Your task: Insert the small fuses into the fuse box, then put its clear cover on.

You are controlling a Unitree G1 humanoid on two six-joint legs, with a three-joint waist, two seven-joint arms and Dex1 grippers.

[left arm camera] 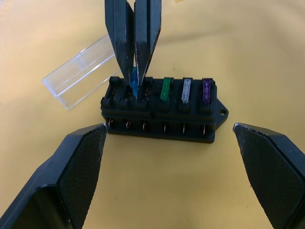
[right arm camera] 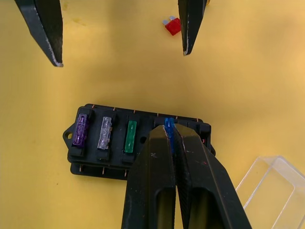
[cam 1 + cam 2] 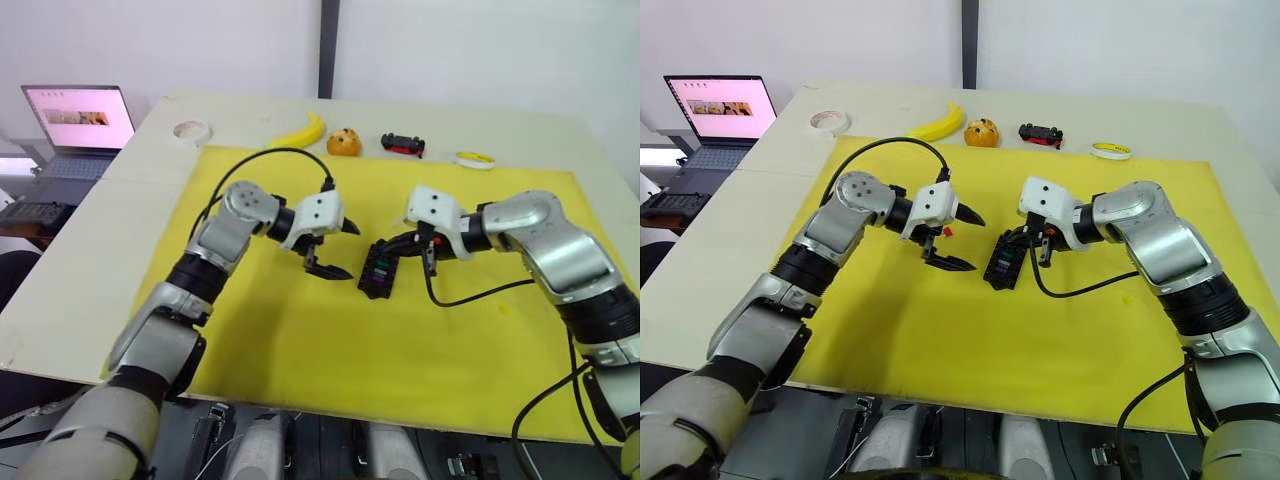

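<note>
— Near the middle of the yellow mat [image 3: 330,350], what do you see?

— That's the fuse box [image 2: 95,155], a black block lying flat on the mat. Three of its slots are filled: a purple fuse [image 2: 80,131], a grey fuse [image 2: 104,133] and a green fuse [image 2: 129,136], side by side in one row.

— And the right gripper [image 2: 170,138]?

— Its fingers are pinched together on a blue fuse [image 2: 168,128], which sits at the slot two along from the green one. I cannot tell how far into the slot it is.

— The left gripper [image 3: 335,250]?

— Spread wide, holding nothing, hovering just beside the box on the side toward the mat's left edge.

— Any fuses loose?

— A red fuse [image 2: 173,26] lies on the mat near the left gripper's fingertips, apart from the box.

— Where is the clear cover [image 1: 78,71]?

— On the mat just beside the box, on the side away from the left gripper, not fitted. I cannot tell whether it touches the box.

— Anything along the table's far edge?

— Past the mat: a roll of tape [image 3: 190,130], a banana [image 3: 300,131], a muffin [image 3: 343,142], a black-and-red toy car [image 3: 402,143] and a yellow ring [image 3: 474,159]. A laptop [image 3: 78,125] stands open off the table's far left corner.
</note>
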